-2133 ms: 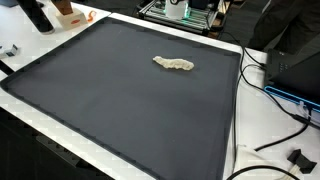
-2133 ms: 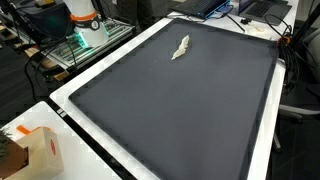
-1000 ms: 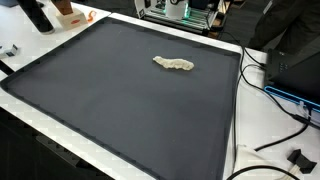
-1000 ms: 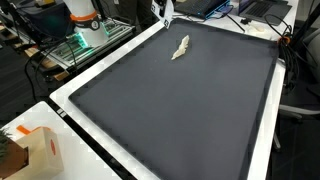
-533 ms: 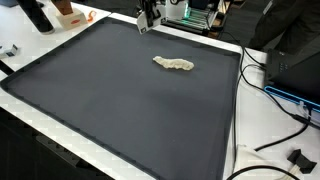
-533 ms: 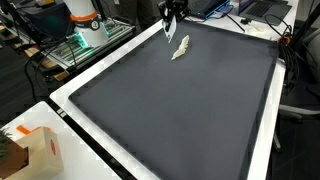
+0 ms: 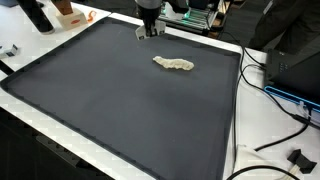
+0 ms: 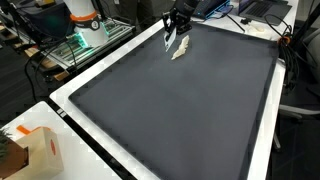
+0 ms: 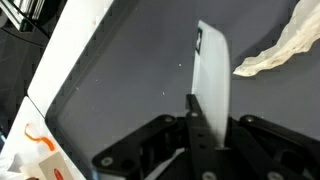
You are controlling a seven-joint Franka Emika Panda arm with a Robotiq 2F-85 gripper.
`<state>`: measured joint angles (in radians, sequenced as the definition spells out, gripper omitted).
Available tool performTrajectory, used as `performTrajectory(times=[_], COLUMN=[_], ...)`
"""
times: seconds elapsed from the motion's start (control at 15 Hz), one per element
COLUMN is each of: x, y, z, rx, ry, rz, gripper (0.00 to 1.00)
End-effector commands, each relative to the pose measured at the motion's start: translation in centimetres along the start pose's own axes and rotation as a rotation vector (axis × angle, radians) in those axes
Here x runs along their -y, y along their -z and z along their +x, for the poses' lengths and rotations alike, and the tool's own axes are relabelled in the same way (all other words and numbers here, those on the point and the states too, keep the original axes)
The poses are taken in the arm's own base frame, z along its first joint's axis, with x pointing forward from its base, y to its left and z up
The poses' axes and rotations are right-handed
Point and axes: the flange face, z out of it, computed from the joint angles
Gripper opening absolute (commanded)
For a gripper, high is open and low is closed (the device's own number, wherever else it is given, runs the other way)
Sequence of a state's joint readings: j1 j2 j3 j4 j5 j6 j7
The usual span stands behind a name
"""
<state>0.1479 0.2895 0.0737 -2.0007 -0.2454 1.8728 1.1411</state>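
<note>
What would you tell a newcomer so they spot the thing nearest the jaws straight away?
Find the big dark mat covering most of the white table. Toward the mat's upper edge in an exterior view lies a small cream strip, crumpled and wrinkled like soft cloth. It is the only thing lying on the mat, pale against the dark surface.

- A wide white tabletop (image 7: pixel 36 128) carries everything; its pale rim shows around the edges in both exterior views.
- A large dark grey rectangular mat (image 7: pixel 120 100) lies flat on it and covers most of it.
- A small crumpled cream-coloured cloth strip (image 7: pixel 174 64) lies on the mat near its far edge.
- An orange-and-white cardboard box (image 8: pixel 40 150) stands on the bare white corner, off the mat.
</note>
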Motion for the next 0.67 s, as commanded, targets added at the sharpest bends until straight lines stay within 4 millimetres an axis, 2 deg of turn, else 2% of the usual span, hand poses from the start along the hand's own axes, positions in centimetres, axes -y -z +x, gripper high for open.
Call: performTrajectory(times=[0.0,0.6], x=[1.4,3.3], y=[-0.9,-3.5], z=[-0.2,-1.4], rx=[-0.039,-0.141], ry=[-0.041,-0.035], rz=[-0.1,-0.288], gripper=[0.01,0.01])
